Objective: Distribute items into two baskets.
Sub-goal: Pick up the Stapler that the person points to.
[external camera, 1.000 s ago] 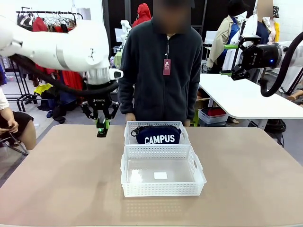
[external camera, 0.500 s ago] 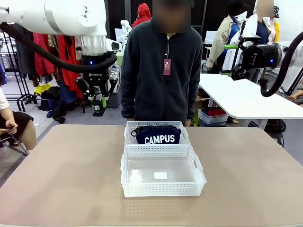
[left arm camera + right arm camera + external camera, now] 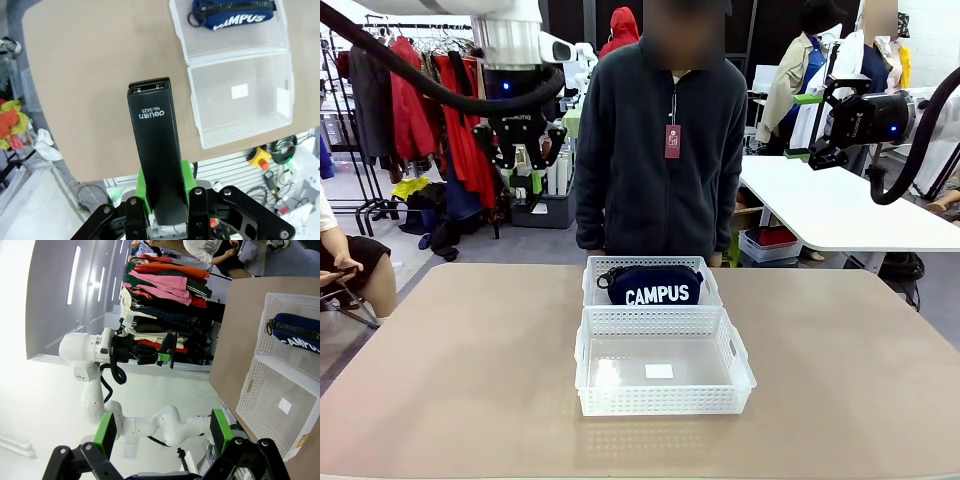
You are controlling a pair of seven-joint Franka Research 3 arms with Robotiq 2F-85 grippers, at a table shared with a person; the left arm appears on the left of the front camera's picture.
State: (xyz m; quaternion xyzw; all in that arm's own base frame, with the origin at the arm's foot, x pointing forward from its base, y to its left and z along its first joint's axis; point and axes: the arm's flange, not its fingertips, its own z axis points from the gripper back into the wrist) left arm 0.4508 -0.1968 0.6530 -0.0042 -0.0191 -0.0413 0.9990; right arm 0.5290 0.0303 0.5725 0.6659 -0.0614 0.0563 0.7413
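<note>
My left gripper (image 3: 165,186) is shut on the small black stapler (image 3: 153,150), green pads on both its sides, high above the table's left part. In the front view this gripper (image 3: 525,188) hangs left of the standing person. The navy CAMPUS pouch (image 3: 655,287) lies in the far white basket (image 3: 591,288); the near basket (image 3: 660,402) holds just a small white label. From the left wrist view both baskets (image 3: 240,125) lie off to the right of the stapler. My right gripper (image 3: 162,431) stands open, raised at the far right (image 3: 823,125), away from the baskets (image 3: 270,390).
A person (image 3: 660,140) stands at the table's far edge right behind the baskets. The brown tabletop (image 3: 450,370) is bare on both sides. A second white table (image 3: 830,205) stands at the back right, a clothes rack (image 3: 410,100) at the back left.
My left gripper has risen with the stapler from well above the table's left part to higher above it. The right arm, baskets and pouch have not moved.
</note>
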